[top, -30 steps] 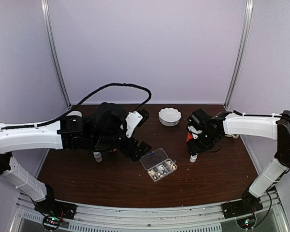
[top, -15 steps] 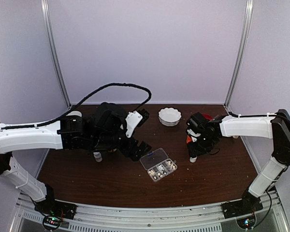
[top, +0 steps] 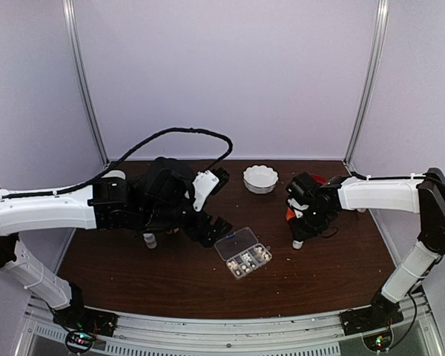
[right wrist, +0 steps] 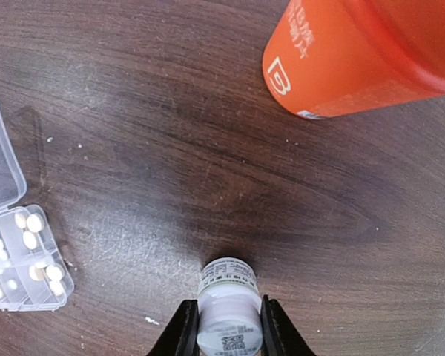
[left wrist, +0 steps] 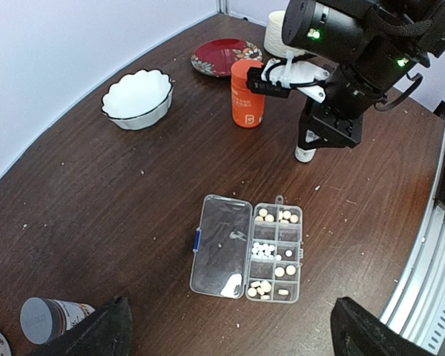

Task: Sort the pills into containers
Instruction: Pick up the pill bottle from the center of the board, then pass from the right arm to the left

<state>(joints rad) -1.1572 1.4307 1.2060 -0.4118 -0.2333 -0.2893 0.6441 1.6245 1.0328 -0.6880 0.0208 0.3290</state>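
Your right gripper (right wrist: 230, 311) has its fingers (right wrist: 184, 330) closed flat against both sides of a small white bottle (right wrist: 226, 280), which stands upright on the dark wooden table (right wrist: 170, 148). In the right wrist view the orange bottle (right wrist: 356, 52) stands up and to the right of it, well apart, with open tabletop between them. At the left edge of that view you see a corner of the clear organizer box (right wrist: 0, 185), its lid open and pills (right wrist: 33, 222) in its compartments. Open wood also separates it from the gripped bottle.

Your left gripper (left wrist: 233, 326) hangs above the table with its jaws spread wide, holding nothing. The organizer box lies just beyond its fingertips, roughly centred between them. The lid is folded flat to the left, and the pills sit in several of the right-hand compartments. Open table surrounds the box on every side. Farther out, a white scalloped bowl (left wrist: 137, 96) sits near the back wall and a red plate (left wrist: 226, 55) lies behind the orange bottle. A grey-capped bottle (left wrist: 48, 319) stands beside the left finger. A metal rail (left wrist: 430, 259) marks the table's edge beyond the compartment side.
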